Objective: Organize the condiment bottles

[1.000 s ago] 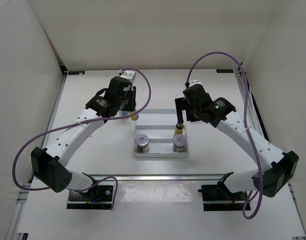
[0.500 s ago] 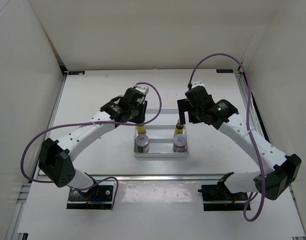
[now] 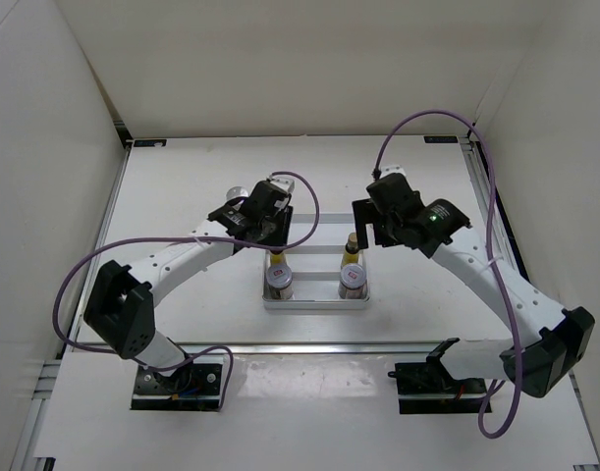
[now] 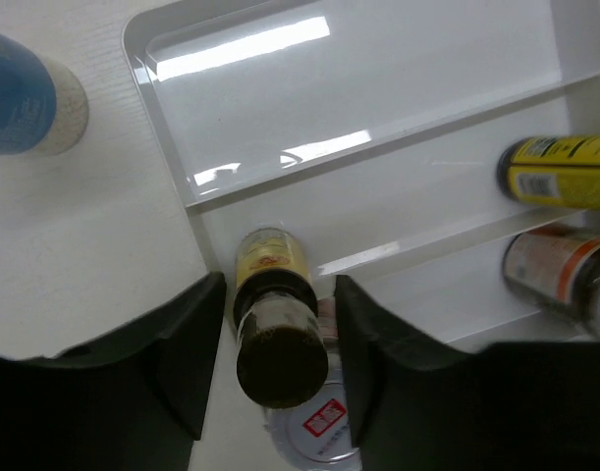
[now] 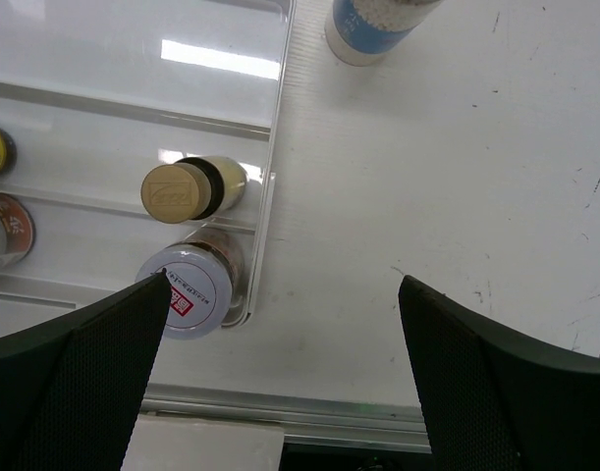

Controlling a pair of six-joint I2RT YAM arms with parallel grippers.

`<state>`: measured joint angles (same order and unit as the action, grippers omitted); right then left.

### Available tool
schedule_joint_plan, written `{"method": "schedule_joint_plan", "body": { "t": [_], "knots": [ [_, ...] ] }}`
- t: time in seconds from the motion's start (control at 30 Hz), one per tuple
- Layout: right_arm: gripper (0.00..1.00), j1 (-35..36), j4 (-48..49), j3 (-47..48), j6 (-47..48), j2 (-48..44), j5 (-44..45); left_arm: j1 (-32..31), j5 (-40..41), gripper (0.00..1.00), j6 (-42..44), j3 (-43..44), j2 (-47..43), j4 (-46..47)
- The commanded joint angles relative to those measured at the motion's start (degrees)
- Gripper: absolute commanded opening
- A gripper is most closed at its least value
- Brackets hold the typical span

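In glossy tray (image 4: 378,88) | left pincer (image 4: 280,290) straddles yellow bottle (image 4: 277,334), grip unclear | right pincer (image 5: 283,285) wide, empty

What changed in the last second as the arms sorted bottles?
The left gripper lowered a yellow bottle into the tray's middle row, behind the left jar. The right gripper drew back, open, from the other yellow bottle. Tray, that bottle, left jar and right jar stayed put.
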<state>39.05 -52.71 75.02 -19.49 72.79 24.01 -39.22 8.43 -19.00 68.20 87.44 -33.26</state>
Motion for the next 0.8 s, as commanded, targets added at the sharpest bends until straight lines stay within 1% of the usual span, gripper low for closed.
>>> {"method": "schedule_joint_plan", "body": {
  "t": [0.0, 0.1, 0.13, 0.23, 0.3, 0.43, 0.53, 0.6, 0.67, 0.7, 0.73, 0.77],
  "knots": [
    [1.00, -0.1, 0.1, -0.6, -1.0, -2.0, 1.2, -0.3, 0.7, 0.63, -0.4, 0.3, -0.5, 3.4],
    [1.00, -0.1, 0.1, -0.6, -1.0, -2.5, 1.2, -0.3, 0.7, 0.85, -0.4, 0.3, -0.5, 3.4],
    [1.00, -0.1, 0.1, -0.6, -1.0, -2.5, 1.2, -0.3, 1.3, 1.00, -0.4, 0.3, -1.1, 3.4],
    [1.00, -0.1, 0.1, -0.6, -1.0, -2.5, 1.2, -0.3, 1.3, 1.00, 0.1, 2.2, -2.4, 2.9],
    [1.00, -0.1, 0.1, -0.6, -1.0, -2.5, 1.2, -0.3, 2.0, 1.00, 0.1, 3.9, -3.0, 0.7],
    [1.00, -0.1, 0.1, -1.1, -1.5, -2.5, 1.2, -0.3, 4.3, 1.00, 2.7, 11.8, -6.0, -2.7],
    [1.00, -0.1, 0.1, -1.1, -2.0, -2.0, 1.2, 0.2, 6.2, 1.00, 4.7, 14.7, -8.9, -3.3],
    [1.00, -0.1, 0.8, -1.6, -2.0, -2.0, 1.2, 1.7, 6.9, 1.00, 5.9, 16.0, -10.0, -3.3],
    [1.00, -0.6, 0.8, -1.6, -2.0, -1.4, 1.7, 5.3, 7.0, 1.00, 6.4, 16.7, -11.8, -3.3],
    [1.00, -2.1, 1.3, -0.3, -2.0, -1.4, 0.9, 6.7, 7.0, 1.00, 6.4, 16.2, -12.3, -3.3],
    [1.00, -2.7, 1.9, -0.3, -1.3, -1.4, 0.1, 9.8, 7.0, 1.00, 7.0, 15.6, -12.8, -3.3],
    [1.00, -3.5, 1.9, 0.5, -1.3, -0.8, -1.5, 11.5, 7.0, 1.00, 7.0, 14.7, -13.5, -3.3]
  ]
}}
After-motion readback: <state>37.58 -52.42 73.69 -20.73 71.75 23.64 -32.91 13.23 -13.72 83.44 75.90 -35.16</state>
